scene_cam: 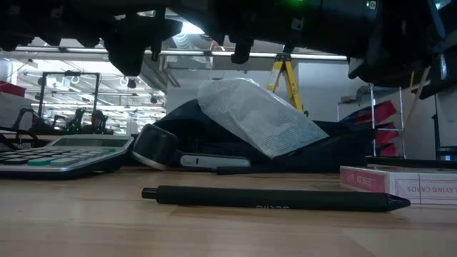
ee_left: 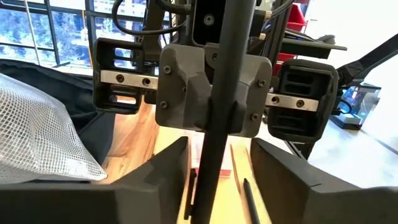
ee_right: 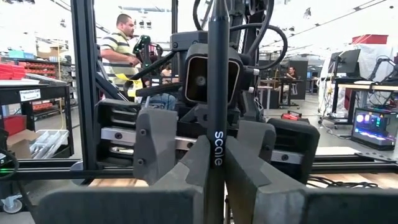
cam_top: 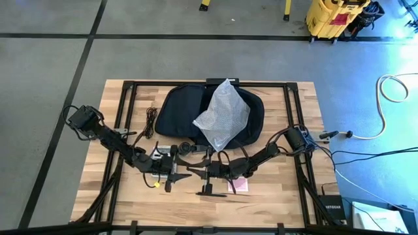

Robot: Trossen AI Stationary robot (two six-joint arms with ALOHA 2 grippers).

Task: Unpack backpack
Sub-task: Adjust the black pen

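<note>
Soft navy fabric, the backpack [cam_top: 196, 109] lies top-centre and should sag, best gripped by its rim, while the right gripper [ee_right: 214, 163] clamps a black pen [ee_right: 217, 93] between the left gripper's [ee_left: 217, 177] parted fingers.

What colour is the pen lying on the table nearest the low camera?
Matte black all over. The pen shows best in the low view.

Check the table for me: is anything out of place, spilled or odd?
Nothing is spilled or damaged. The crinkly clear plastic bag lies slumped across the backpack. The right gripper clamps a black pen upright, inside the open left gripper.
</note>
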